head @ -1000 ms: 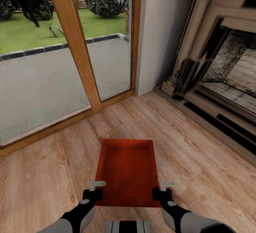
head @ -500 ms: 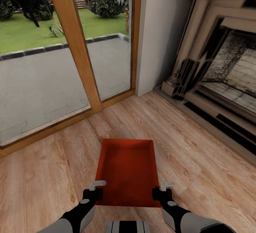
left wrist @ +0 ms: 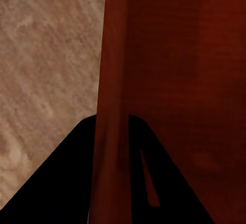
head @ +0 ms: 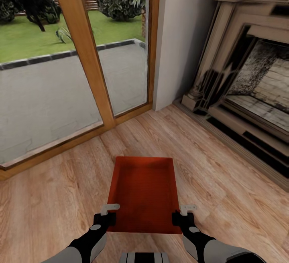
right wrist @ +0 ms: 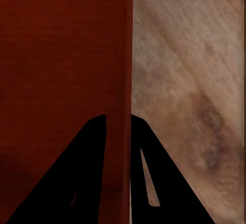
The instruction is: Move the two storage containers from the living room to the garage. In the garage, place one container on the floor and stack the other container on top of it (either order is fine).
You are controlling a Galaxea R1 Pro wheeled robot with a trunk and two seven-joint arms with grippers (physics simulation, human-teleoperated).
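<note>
Two claws, left claw (head: pixel 107 213) and right claw (head: pixel 181 214), gripping storage container (head: pixel 143 193) side walls

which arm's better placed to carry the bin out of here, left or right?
Neither alone: both. The left gripper is shut on the storage container's left wall, the right gripper on its right wall, at matching spots near the robot. In each wrist view the wall sits between the fingers. Probably carry two-handed.
</note>
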